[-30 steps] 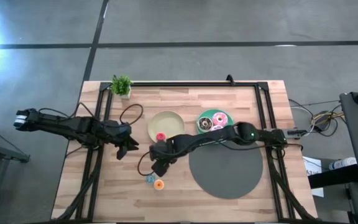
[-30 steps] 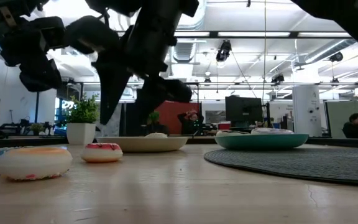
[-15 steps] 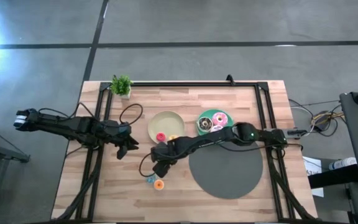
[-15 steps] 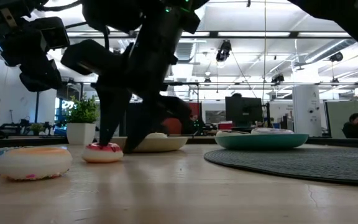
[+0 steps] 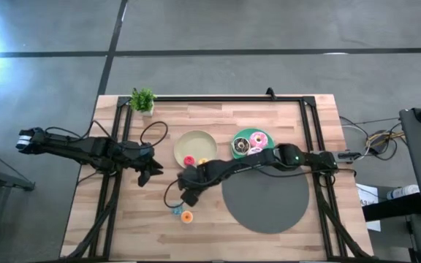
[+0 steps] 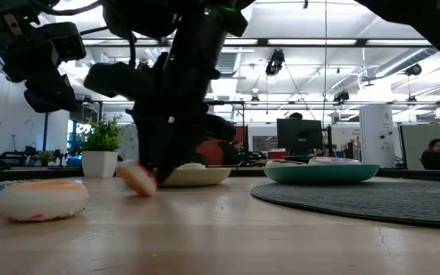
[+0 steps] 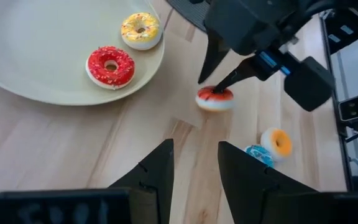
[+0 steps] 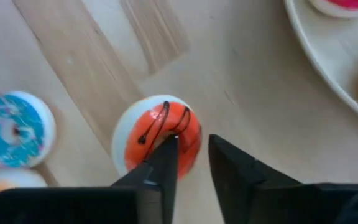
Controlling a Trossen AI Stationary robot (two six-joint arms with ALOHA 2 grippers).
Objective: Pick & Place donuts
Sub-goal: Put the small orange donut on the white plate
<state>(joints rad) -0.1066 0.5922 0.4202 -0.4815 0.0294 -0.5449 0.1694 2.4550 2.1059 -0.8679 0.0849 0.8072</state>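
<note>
My right gripper (image 8: 191,149) is low over the table near the beige plate (image 5: 194,146), closing on a small red donut (image 8: 148,134), which shows tilted in the low view (image 6: 138,179). A second small red donut (image 7: 110,65) and a yellow one (image 7: 140,29) lie flat in the beige plate. The small blue donut (image 5: 176,210) and orange donut (image 5: 187,216) lie flat on the wood nearer the near edge. Larger donuts sit in the teal plate (image 5: 252,141). My left gripper (image 7: 194,165) hovers open to the left of the beige plate, touching nothing. My right gripper pinches the small red donut's ring wall (image 8: 188,127). One finger (image 8: 166,155) stands at the hole and the other (image 8: 225,158) outside the rim, coming from above and pointing down. The donut is tilted, one edge raised and its low edge (image 6: 148,191) by the table top.
A round grey mat (image 5: 265,201) lies right of the small donuts. A potted plant (image 5: 142,99) stands at the far left corner. Cables loop on the wood beside the left arm (image 5: 152,135). The room behind holds people at desks.
My right gripper came down from above onto the small red donut, and its fingers, part open a second ago, are closing on it. The donut lay flat on the table then. It now stands tipped up on one edge.
</note>
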